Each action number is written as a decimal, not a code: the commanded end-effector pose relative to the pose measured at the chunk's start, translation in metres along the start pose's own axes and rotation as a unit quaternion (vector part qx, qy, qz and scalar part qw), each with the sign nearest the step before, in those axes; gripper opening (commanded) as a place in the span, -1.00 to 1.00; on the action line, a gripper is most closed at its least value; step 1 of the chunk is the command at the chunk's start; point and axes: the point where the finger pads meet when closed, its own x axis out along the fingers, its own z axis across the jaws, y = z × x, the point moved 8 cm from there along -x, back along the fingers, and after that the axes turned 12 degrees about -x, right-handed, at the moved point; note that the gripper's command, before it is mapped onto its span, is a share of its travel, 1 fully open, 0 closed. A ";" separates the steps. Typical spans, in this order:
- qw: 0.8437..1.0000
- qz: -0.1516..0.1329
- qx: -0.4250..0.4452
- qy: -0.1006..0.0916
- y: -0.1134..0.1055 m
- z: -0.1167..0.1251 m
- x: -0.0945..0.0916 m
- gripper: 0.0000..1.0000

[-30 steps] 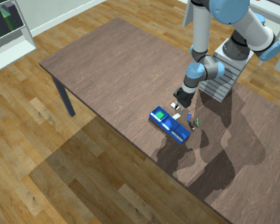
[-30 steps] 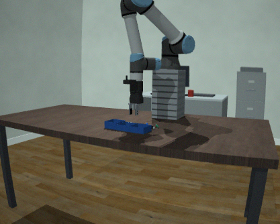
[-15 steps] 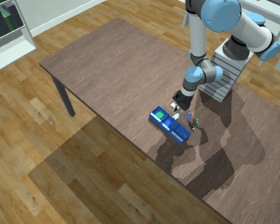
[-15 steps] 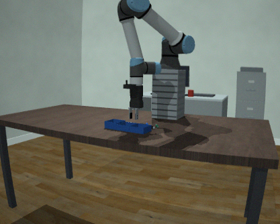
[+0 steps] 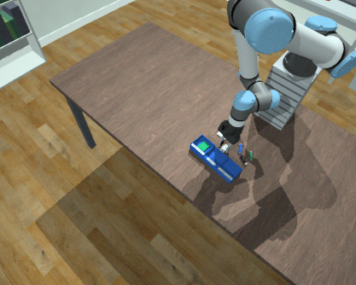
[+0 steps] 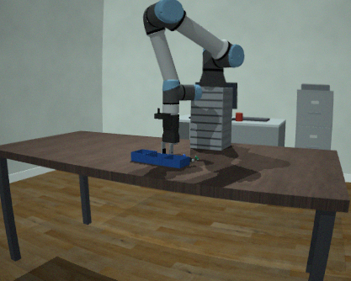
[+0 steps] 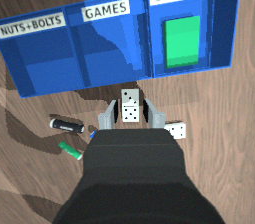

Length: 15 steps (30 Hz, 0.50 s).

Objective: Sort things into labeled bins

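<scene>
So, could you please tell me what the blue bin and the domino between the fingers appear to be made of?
The blue bin looks like moulded plastic: uniform saturated colour, thin straight walls, a dull sheen. The domino between the open gripper fingers looks like hard white plastic or resin, smooth, with crisp black pips, though the look alone cannot rule out painted wood.

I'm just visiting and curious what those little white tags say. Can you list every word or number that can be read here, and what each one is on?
"NUTS+BOLTS": white label on the left compartment of the blue bin.
"GAMES": white label on the middle compartment.
Third label, above the green block: cut off by the picture edge, unreadable.
Domino: pips only, no digits.
Black battery: print too small to read.
</scene>
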 end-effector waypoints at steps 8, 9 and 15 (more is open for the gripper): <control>1.000 0.001 0.000 0.000 0.000 0.000 0.008 0.57; 1.000 0.001 0.000 0.000 0.000 0.000 0.008 0.57; 1.000 0.001 0.000 0.000 0.000 0.000 0.008 0.57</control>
